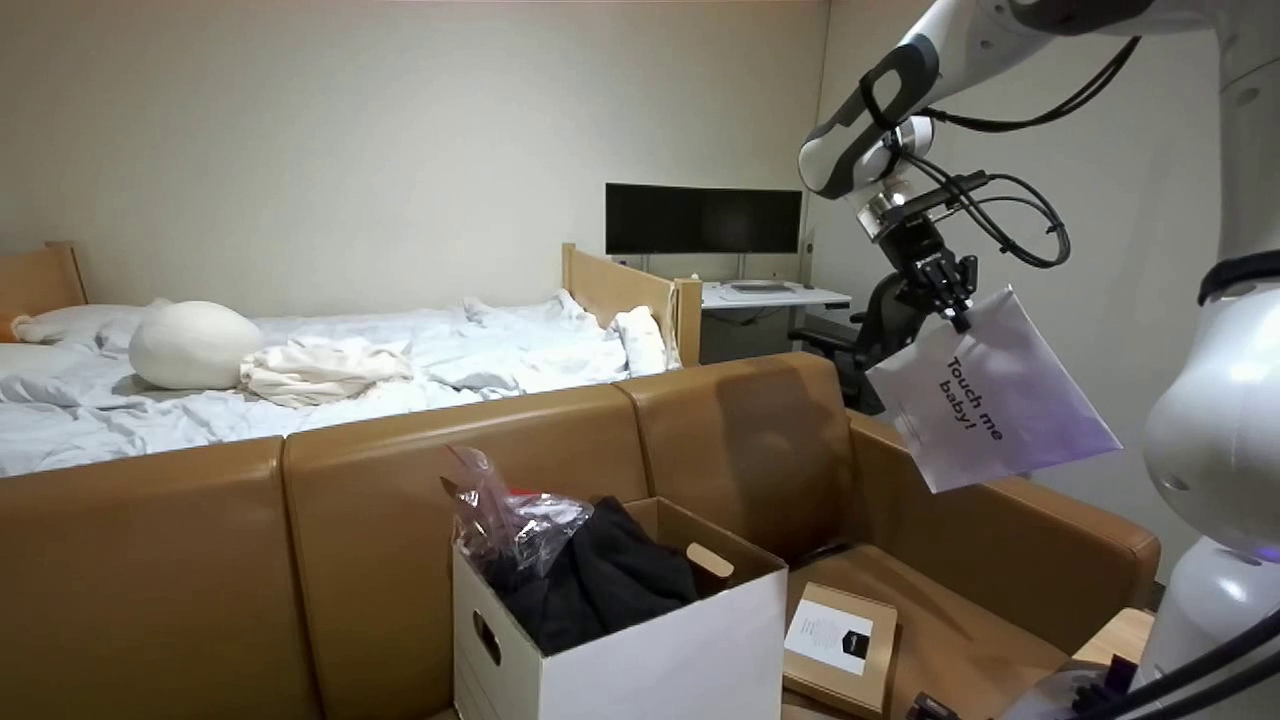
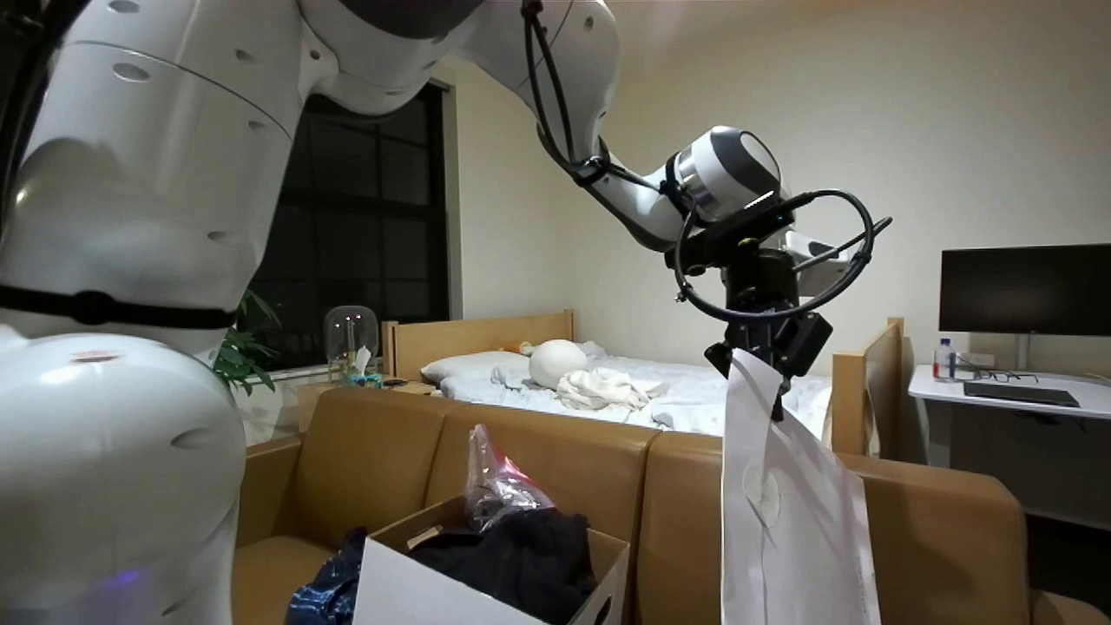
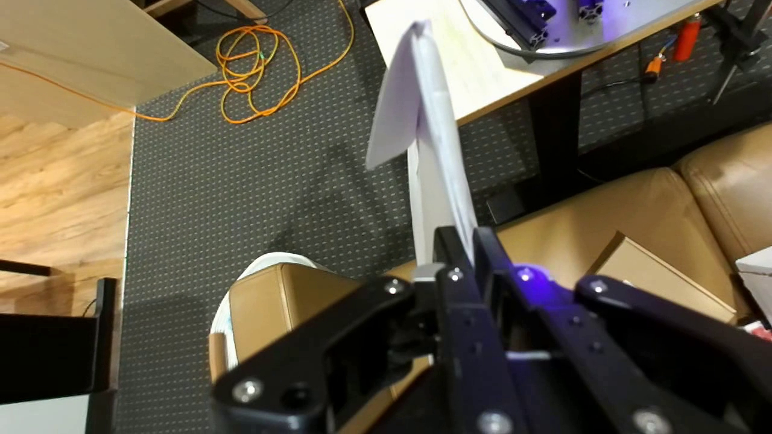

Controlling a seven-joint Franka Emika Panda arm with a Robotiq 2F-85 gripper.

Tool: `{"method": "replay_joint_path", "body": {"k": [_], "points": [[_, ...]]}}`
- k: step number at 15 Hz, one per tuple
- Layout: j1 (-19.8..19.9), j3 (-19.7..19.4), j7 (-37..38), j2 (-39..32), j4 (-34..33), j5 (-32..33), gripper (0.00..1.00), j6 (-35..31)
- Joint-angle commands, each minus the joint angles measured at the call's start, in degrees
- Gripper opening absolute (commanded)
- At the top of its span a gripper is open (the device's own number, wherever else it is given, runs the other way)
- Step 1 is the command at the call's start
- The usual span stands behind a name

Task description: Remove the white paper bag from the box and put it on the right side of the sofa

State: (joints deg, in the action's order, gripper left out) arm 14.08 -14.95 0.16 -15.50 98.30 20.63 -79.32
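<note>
Gripper (image 3: 465, 242) fingers nearly together, pinching one edge of the white paper bag (image 1: 985, 400); only paper between the tips. Bag hangs tilted in the air, "Touch me baby!" print visible in an exterior view, outside the white box (image 1: 660, 655) and well apart from it in both exterior views. Lower corner overlaps an armrest (image 1: 1040, 540) of the tan-brown leather-look sofa (image 1: 470, 450); can't tell how much gap. In an exterior view the bag's lower end (image 2: 807, 555) runs past the view's bottom edge. Box walls upright, top open, dark cloth (image 1: 620, 585) and clear plastic wrap (image 1: 500, 520) poking above the rim; base cut off. Small brown carton (image 1: 842, 650), white label up, lies flat on the seat cushion (image 1: 965, 605) just beside box; contact unclear. Strip of bare cushion between carton and armrest gives some room. Wrist view: bag nearly edge-on, far end overlapping a wooden table (image 3: 491, 75) near its edge, touching or not can't be judged. Dark carpet (image 3: 193, 181) spreads wide left of the bag there, orange cable (image 3: 243, 85) looped on it. Black office chair (image 1: 882, 325) shows just behind the gripper in an exterior view, depth unclear.
</note>
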Motion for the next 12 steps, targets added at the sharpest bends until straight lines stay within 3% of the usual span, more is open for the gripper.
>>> {"method": "replay_joint_path", "body": {"k": [1,3,6,12], "points": [[0.43,0.48,0.02,-0.04,-0.22,0.08,0.08,0.18],[0.43,0.47,0.02,0.0,-0.25,0.08,0.06,0.18],[2.05,-1.09,0.3,-11.51,-10.82,1.13,0.06,6.65],[6.92,-0.66,-8.71,-29.41,-28.16,3.55,0.06,13.72]]}}
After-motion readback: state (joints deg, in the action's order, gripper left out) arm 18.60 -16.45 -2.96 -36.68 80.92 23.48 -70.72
